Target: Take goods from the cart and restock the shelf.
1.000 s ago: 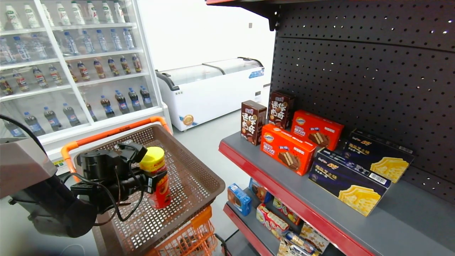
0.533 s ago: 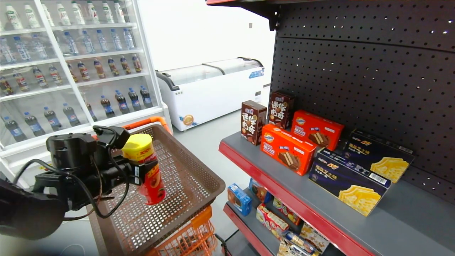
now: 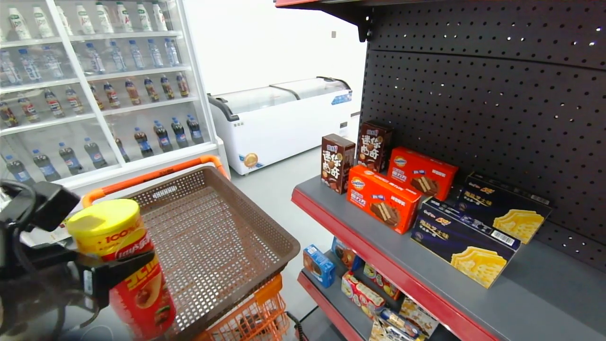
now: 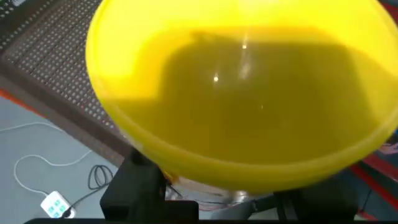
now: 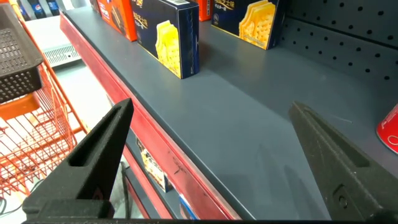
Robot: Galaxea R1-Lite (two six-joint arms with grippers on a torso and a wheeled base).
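Since a second ago my left arm has pulled the can [image 3: 140, 298] back from over the middle of the basket [image 3: 265, 237] and in toward me. It's now much closer to the head camera, down at the basket's near left corner. The fridge and shelf sit exactly where they were, so that's the arm moving, not the camera.

My left gripper [image 3: 120, 274] is clamped round the can's red body just under the yellow lid [image 3: 102, 222], with one black finger [image 3: 128, 266] lying across the front of the label. The can's upright, leaning a touch. From the left wrist cam I'm looking down on the lid, with brown basket mesh [image 4: 37, 43] off to one side and grey floor with a white cable [image 4: 37, 168] past that. So the can hangs about over the basket's rim, but I can't tell which side of it.

The basket rides on top of the orange cart [image 3: 151, 174], near the shelf [image 3: 402, 258] with a strip of floor between them.

My right gripper [image 5: 214, 162] is spread wide with nothing between the fingers, hovering over the grey shelf deck close to its red front lip. A dark blue box [image 5: 177, 37] stands further along, and something red and rounded [image 5: 388, 132] pokes in at the frame edge, no idea what.

Also on the shelf in the head view: brown boxes [image 3: 337, 162] and orange boxes [image 3: 383, 199].
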